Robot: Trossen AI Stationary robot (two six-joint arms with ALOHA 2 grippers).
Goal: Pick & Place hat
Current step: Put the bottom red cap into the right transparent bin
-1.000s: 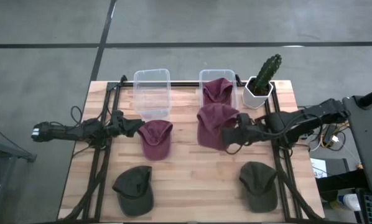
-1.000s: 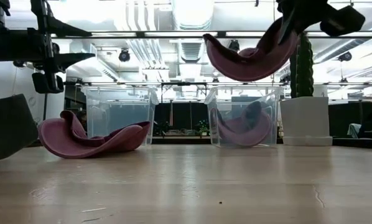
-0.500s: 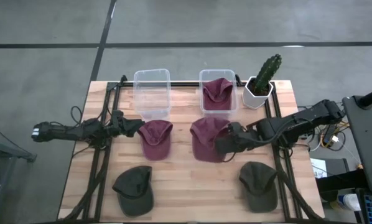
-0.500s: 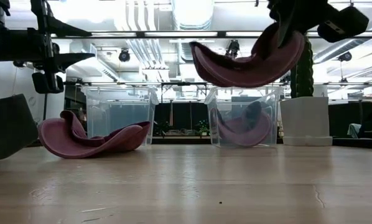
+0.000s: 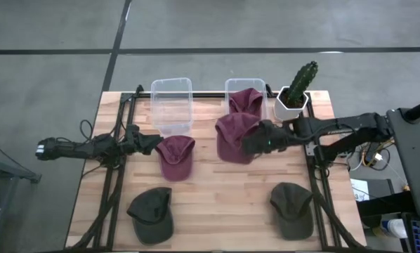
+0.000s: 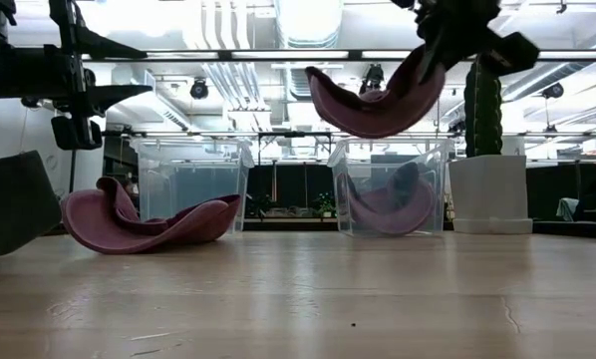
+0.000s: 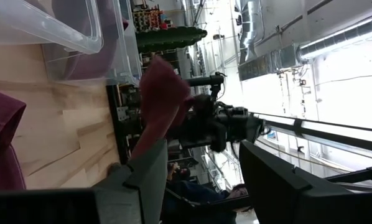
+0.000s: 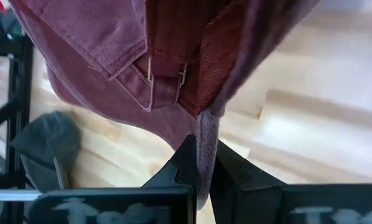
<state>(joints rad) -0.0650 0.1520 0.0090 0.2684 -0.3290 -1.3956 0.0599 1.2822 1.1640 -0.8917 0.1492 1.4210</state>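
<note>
One red hat (image 5: 246, 102) is already in the right bin (image 5: 232, 88); a second red hat (image 5: 232, 137) is held up by the right pincer (image 5: 255, 142), clamped on it — three hats are left on the worktop (image 5: 217, 204), and the left pincer (image 5: 148, 143) is open

A maroon hat (image 5: 234, 137) hangs in the air above the counter, near the bin, limp and folded, brim drooping down.

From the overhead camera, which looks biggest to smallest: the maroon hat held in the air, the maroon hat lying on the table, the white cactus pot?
1. Held maroon hat, though it hangs nearer the camera, so unsure.
2. Maroon hat on the table.
3. White cactus pot, clearly smallest.
</note>
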